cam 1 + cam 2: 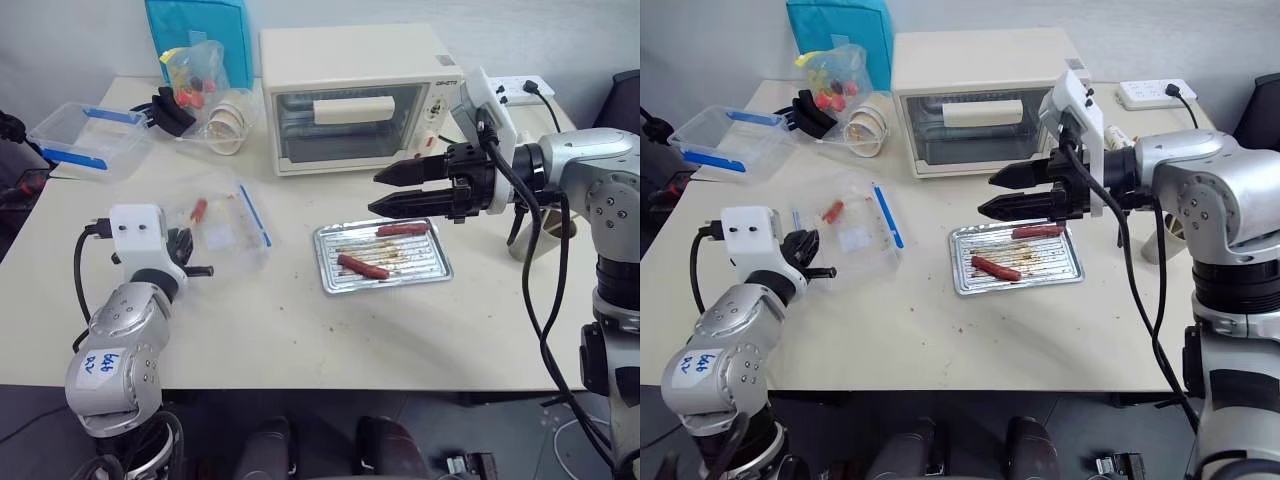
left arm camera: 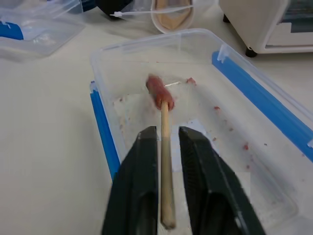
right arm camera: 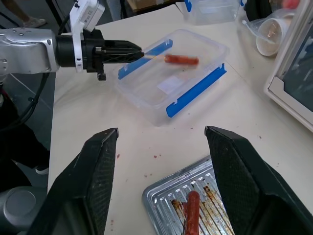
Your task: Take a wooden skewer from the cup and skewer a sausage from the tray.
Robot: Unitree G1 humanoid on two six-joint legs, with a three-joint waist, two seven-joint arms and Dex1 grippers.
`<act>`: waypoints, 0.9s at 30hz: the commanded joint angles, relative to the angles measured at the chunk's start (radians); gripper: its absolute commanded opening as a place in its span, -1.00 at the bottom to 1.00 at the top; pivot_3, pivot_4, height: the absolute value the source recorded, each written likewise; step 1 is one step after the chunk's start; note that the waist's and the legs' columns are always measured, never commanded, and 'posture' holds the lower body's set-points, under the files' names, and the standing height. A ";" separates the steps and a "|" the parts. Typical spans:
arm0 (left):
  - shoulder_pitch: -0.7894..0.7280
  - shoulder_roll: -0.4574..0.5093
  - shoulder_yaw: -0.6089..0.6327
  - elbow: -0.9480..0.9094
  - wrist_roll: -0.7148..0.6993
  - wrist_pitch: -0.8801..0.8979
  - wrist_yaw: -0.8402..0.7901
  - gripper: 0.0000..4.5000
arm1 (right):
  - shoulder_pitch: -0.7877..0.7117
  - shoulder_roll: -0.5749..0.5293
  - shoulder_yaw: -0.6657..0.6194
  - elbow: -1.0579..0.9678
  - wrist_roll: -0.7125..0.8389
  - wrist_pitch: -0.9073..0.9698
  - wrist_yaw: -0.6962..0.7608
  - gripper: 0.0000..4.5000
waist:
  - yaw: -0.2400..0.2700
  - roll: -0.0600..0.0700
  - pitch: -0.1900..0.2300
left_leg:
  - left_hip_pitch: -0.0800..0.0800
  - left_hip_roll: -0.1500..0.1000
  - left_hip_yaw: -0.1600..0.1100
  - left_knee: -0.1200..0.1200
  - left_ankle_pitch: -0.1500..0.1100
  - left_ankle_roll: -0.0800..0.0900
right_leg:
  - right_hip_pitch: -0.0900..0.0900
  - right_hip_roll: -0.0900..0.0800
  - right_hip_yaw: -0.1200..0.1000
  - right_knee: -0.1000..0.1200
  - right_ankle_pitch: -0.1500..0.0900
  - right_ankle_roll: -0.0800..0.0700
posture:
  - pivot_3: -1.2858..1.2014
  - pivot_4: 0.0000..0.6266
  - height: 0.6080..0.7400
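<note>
Beige table (image 1: 300,330); left pincer (image 2: 166,147) loosely around skewered sausage (image 2: 159,90).

The left pincer (image 2: 168,147) has its two black fingers (image 2: 139,186) slightly apart, with the skewer (image 2: 165,161) lying between them. The skewer's far end is stuck in a sausage (image 2: 159,90) over the clear box (image 2: 254,142) with blue clips (image 2: 102,129) on the table (image 2: 49,147).
</note>
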 commanded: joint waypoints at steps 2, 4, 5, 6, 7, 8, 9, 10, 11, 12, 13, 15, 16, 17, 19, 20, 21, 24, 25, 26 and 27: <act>-0.010 0.002 0.013 -0.030 -0.003 -0.039 -0.006 0.03 | 0.002 -0.022 -0.044 -0.020 0.026 -0.003 -0.017 0.31 | 0.000 0.000 0.000 | 0.000 0.000 0.000 0.000 0.000 0.000 | 0.000 0.000 0.000 0.000 0.000 0.000 | 0.03 -0.52 1.00; -0.006 0.006 0.014 -0.048 -0.014 -0.035 -0.017 0.33 | 0.010 -0.025 -0.044 -0.023 0.027 -0.006 -0.023 0.31 | 0.000 0.000 0.000 | 0.000 0.000 0.000 0.000 0.000 0.000 | 0.000 0.000 0.000 0.000 0.000 0.000 | 0.03 -0.52 1.00; -0.006 0.008 0.016 -0.059 -0.021 -0.029 -0.023 0.47 | 0.014 -0.027 -0.044 -0.023 0.027 -0.009 -0.025 0.31 | 0.000 0.000 0.000 | 0.000 0.000 0.000 0.000 0.000 0.000 | 0.000 0.000 0.000 0.000 0.000 0.000 | 0.03 -0.52 1.00; -0.011 0.014 0.037 -0.082 -0.043 -0.009 -0.041 0.58 | 0.019 -0.032 -0.044 -0.021 0.023 -0.014 -0.028 0.31 | 0.001 0.000 0.000 | 0.000 0.000 0.000 0.000 0.000 0.000 | 0.000 0.000 0.000 0.000 0.000 0.000 | 0.03 -0.52 1.00; -0.016 0.018 0.052 -0.098 -0.059 0.005 -0.053 0.75 | 0.024 -0.035 -0.045 -0.018 0.021 -0.019 -0.029 0.31 | 0.000 0.000 0.000 | 0.000 0.000 0.000 0.000 0.000 0.000 | 0.000 0.000 0.000 0.000 0.000 0.000 | 0.03 -0.52 1.00; -0.021 0.024 0.067 -0.114 -0.077 0.020 -0.068 0.87 | 0.028 -0.039 -0.046 -0.014 0.019 -0.023 -0.030 0.31 | 0.000 0.000 0.000 | 0.000 0.000 0.000 0.000 0.000 0.000 | 0.000 0.000 0.000 0.000 0.000 0.000 | 0.03 -0.52 1.00; -0.027 0.039 0.090 -0.135 -0.099 0.039 -0.089 0.87 | 0.032 -0.043 -0.047 -0.010 0.014 -0.029 -0.034 0.31 | 0.000 0.000 0.000 | 0.000 0.000 0.000 0.000 0.000 0.000 | 0.000 0.000 0.000 0.000 0.000 0.000 | 0.03 -0.52 1.00; -0.034 0.056 0.110 -0.153 -0.118 0.059 -0.108 0.87 | 0.038 -0.048 -0.047 -0.005 0.009 -0.037 -0.035 0.31 | -0.001 0.000 0.000 | 0.000 0.000 0.000 0.000 0.000 0.000 | 0.000 0.000 0.000 0.000 0.000 0.000 | 0.03 -0.52 1.00; -0.045 0.071 0.136 -0.172 -0.148 0.080 -0.133 0.87 | 0.045 -0.054 -0.046 0.000 0.002 -0.047 -0.035 0.31 | 0.000 0.000 0.000 | 0.000 0.001 0.000 0.000 0.000 0.000 | 0.000 0.000 0.000 -0.001 0.000 0.000 | 0.03 -0.52 1.00; -0.060 0.103 0.185 -0.198 -0.216 0.107 -0.195 0.87 | 0.059 -0.066 -0.049 0.006 -0.010 -0.062 -0.038 0.31 | 0.000 0.000 0.000 | 0.000 0.000 0.000 0.000 0.000 0.000 | 0.000 0.000 0.000 -0.001 0.000 0.000 | 0.03 -0.52 1.00; -0.071 0.125 0.219 -0.215 -0.265 0.128 -0.238 0.87 | 0.070 -0.074 -0.050 0.011 -0.018 -0.073 -0.040 0.31 | 0.000 -0.001 0.000 | 0.000 0.000 0.000 0.000 0.000 0.000 | 0.000 0.000 0.000 -0.001 0.000 0.000 | 0.03 -0.52 1.00; -0.051 0.258 0.356 -0.222 -0.436 0.180 -0.421 0.87 | 0.125 -0.123 -0.077 0.028 -0.026 -0.105 -0.019 0.31 | 0.000 -0.001 0.000 | 0.000 0.001 0.000 0.000 0.000 0.000 | 0.000 0.000 0.000 -0.001 0.000 0.000 | 0.03 -0.52 1.00; -0.035 0.309 0.407 -0.214 -0.498 0.201 -0.482 0.87 | 0.145 -0.141 -0.087 0.034 -0.026 -0.118 -0.007 0.31 | -0.001 -0.001 0.000 | 0.000 0.001 0.000 0.000 0.000 0.000 | 0.000 0.000 -0.001 -0.002 0.000 0.000 | 0.03 -0.52 1.00; 0.012 0.378 0.473 -0.197 -0.564 0.215 -0.566 0.87 | 0.182 -0.174 -0.104 0.038 -0.023 -0.135 0.020 0.31 | -0.002 -0.001 0.000 | 0.000 0.001 0.000 -0.001 0.000 -0.001 | 0.000 0.001 -0.001 -0.002 0.000 0.000 | 0.03 -0.52 1.00; 0.129 0.490 0.584 -0.154 -0.647 0.203 -0.709 0.87 | 0.265 -0.237 -0.136 0.041 -0.025 -0.187 0.077 0.31 | -0.003 -0.001 0.000 | 0.000 0.000 0.000 -0.003 0.000 -0.001 | 0.000 0.001 0.000 -0.005 0.000 0.000 | 0.03 -0.52 1.00; 0.210 0.544 0.652 -0.110 -0.661 0.179 -0.792 0.87 | 0.331 -0.278 -0.165 0.042 -0.030 -0.226 0.120 0.31 | -0.003 -0.001 0.000 | 0.000 0.001 0.000 -0.004 0.000 -0.001 | 0.000 0.001 -0.001 -0.006 0.000 0.000 | 0.03 -0.52 1.00; 0.280 0.586 0.701 -0.062 -0.653 0.152 -0.849 0.87 | 0.390 -0.312 -0.192 0.045 -0.035 -0.259 0.155 0.31 | -0.003 -0.001 0.000 | 0.000 0.001 0.001 -0.004 0.000 -0.001 | 0.000 0.001 -0.001 -0.006 0.000 0.000 | 0.03 -0.52 1.00; 0.464 0.669 0.802 0.094 -0.601 0.044 -0.991 0.87 | 0.556 -0.391 -0.279 0.088 -0.057 -0.346 0.233 0.31 | -0.003 -0.001 0.001 | 0.002 0.001 0.002 -0.005 0.000 -0.001 | 0.001 0.002 -0.001 -0.006 0.000 0.000 | 0.03 -0.52 1.00; 0.507 0.684 0.819 0.132 -0.584 -0.001 -1.026 0.87 | 0.594 -0.406 -0.302 0.104 -0.061 -0.364 0.247 0.31 | -0.003 -0.001 0.001 | 0.003 0.001 0.002 -0.005 0.000 -0.001 | 0.001 0.002 0.000 -0.007 0.000 -0.001 | 0.03 -0.52 1.00; 0.547 0.701 0.837 0.182 -0.572 -0.036 -1.062 0.87 | 0.633 -0.420 -0.328 0.128 -0.068 -0.388 0.260 0.31 | -0.003 -0.001 0.001 | 0.005 0.001 0.003 -0.005 0.000 0.000 | 0.002 0.002 0.000 -0.008 0.000 -0.001 | 0.03 -0.52 1.00; 0.588 0.715 0.850 0.235 -0.560 -0.069 -1.101 0.87 | 0.676 -0.434 -0.357 0.161 -0.079 -0.410 0.274 0.31 | -0.002 -0.001 0.001 | 0.007 0.000 0.004 -0.005 -0.001 0.000 | 0.003 0.001 0.001 -0.008 -0.001 -0.001 | 0.03 -0.52 1.00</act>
